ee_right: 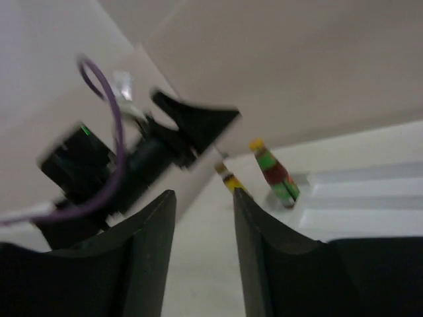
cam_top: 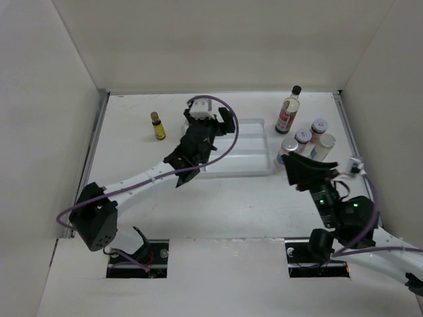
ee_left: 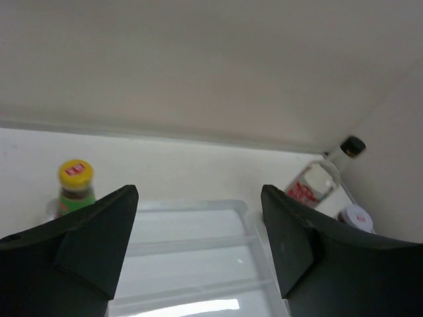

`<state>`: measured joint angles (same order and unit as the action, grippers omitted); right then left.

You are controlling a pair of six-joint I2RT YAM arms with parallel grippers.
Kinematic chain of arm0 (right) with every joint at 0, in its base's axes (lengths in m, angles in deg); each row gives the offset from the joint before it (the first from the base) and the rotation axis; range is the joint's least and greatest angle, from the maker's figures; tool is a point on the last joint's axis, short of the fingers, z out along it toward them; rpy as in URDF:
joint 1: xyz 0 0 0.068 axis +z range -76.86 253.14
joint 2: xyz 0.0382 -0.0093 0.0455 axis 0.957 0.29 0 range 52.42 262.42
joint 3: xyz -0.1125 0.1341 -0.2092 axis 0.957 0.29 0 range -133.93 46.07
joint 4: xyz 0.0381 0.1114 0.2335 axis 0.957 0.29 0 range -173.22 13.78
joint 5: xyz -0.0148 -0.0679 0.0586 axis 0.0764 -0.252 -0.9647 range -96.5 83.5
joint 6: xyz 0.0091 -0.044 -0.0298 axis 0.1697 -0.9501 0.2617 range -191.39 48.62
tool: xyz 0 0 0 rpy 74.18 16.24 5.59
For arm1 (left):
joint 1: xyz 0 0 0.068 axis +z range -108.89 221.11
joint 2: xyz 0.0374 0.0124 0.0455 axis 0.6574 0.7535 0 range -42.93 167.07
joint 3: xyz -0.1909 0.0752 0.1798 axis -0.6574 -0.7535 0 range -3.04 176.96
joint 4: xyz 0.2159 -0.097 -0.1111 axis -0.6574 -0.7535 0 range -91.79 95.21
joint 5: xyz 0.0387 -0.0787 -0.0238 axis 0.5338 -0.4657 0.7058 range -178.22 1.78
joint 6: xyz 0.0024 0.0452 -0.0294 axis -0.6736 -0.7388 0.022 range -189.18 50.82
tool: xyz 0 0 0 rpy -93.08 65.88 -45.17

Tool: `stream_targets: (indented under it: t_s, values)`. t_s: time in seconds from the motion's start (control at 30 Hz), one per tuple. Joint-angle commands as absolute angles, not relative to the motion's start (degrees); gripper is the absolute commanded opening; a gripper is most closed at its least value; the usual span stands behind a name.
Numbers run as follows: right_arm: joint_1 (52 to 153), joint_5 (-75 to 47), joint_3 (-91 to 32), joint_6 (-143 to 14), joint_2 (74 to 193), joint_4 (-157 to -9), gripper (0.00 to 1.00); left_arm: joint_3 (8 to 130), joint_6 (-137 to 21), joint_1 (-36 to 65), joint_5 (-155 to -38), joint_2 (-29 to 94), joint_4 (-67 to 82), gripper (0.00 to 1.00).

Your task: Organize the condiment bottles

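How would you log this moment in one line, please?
left end effector open above tray; right end effector narrow gap, empty; yellow-capped bottle upright in tray

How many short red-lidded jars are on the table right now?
2. One short red-lidded jar stands right of the clear plastic tray; the other red-lidded jar is just behind it to the right. Others may be hidden.

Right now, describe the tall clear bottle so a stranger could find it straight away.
On the table, look far right, beside the clear tray, where small containers cluster. The tall clear bottle stands at the back, nearest the rear wall. It alone towers over the red-lidded jars and white shakers, with a black cap.
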<state>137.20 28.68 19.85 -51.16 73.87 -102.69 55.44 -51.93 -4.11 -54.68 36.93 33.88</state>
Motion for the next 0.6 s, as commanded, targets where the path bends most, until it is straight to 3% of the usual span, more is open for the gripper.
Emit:
stream_targets:
  t_s: [0.0, 0.2, 0.3, 0.57]
  values:
    - [138.0, 37.9, 13.7, -56.8, 69.0, -103.3, 0.53, 55.2, -50.1, -9.3, -59.4, 42.0, 34.7, 0.78]
    - [131.7, 40.6, 6.7, -61.3, 72.7, -110.8, 0.9, 64.7, -51.0, -18.2, -66.9, 53.9, 35.1, 0.9]
    - [129.4, 41.2, 3.9, -61.8, 74.9, -111.3, 0.99, 69.9, -52.4, -20.9, -68.8, 60.8, 35.2, 0.95]
    - [127.3, 39.7, 1.6, -62.9, 76.8, -107.7, 1.0, 79.6, -56.4, -22.8, -68.5, 71.1, 35.3, 1.0]
